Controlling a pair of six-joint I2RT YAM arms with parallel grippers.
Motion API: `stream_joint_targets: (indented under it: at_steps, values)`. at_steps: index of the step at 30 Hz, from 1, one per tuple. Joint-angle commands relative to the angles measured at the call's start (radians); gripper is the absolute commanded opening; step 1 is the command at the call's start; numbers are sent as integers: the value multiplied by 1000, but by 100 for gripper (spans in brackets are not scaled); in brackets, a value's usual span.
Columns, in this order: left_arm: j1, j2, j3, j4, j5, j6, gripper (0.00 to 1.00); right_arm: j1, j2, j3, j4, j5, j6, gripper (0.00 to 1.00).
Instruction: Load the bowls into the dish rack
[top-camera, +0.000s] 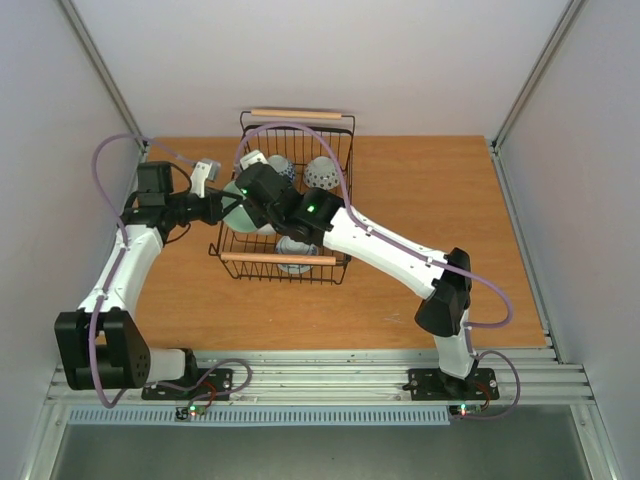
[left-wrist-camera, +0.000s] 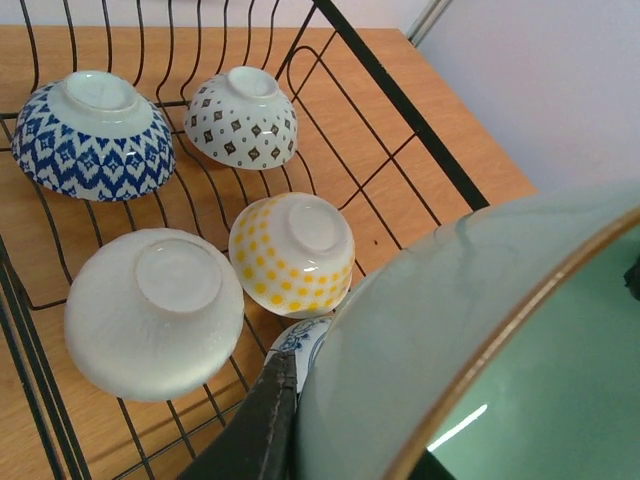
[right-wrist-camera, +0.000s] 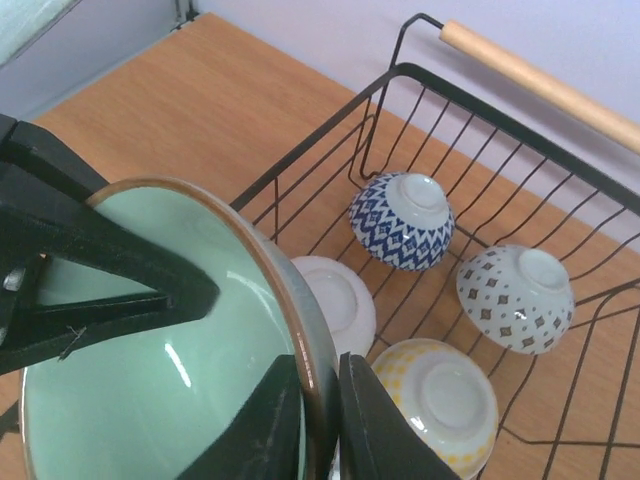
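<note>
Right tool (right-wrist-camera: 318, 382) is pinching the pale green bowl (right-wrist-camera: 130, 420) by its rim at the edge of the dish rack (right-wrist-camera: 530, 78); left tool (top-camera: 225, 207) is clamping the opposite rim. Glazed ceramic is likely handling stiff, slippery, chippable.

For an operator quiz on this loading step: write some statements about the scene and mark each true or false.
1. The yellow-dotted bowl lies upside down in the dish rack. True.
2. The blue-patterned bowl stands mouth up. False: it lies foot up, like its neighbours.
3. The right hand pinches the rim of the green bowl. True.
4. The green bowl rests flat on the table. False: it is held tilted in the air.
5. The wooden handle on the rack is a light bar. True.
</note>
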Motion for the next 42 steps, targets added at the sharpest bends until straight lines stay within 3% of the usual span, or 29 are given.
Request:
stream_joint_targets:
  at_steps: [1, 5, 10, 12, 17, 23, 34, 39, 42]
  values:
    - [-3, -20, 31, 9, 122, 30, 0, -11, -14, 34, 16, -14, -23, 25]
    - [-4, -29, 26, 11, 122, 36, 0, -19, -94, -76, 67, -116, -22, 58]
    - [-3, -26, 26, 11, 148, 40, 0, -64, -247, -283, 176, -368, 28, 85]
    - [-3, -25, 26, 9, 160, 44, 0, -79, -293, -342, 201, -439, 46, 90]
    - [-2, -15, 25, 7, 251, 54, 0, -113, -384, -466, 282, -609, 82, 93]
    - [5, 31, 50, -40, 390, 75, 1, -129, -406, -522, 324, -702, 109, 92]
    - [18, -5, 36, -58, 563, 128, 1, -129, -417, -589, 372, -735, 138, 89]
    - [20, -15, 32, -78, 610, 157, 0, -129, -420, -611, 396, -752, 145, 85]
    - [20, -20, 36, -89, 613, 167, 0, -129, -422, -627, 421, -767, 150, 75]
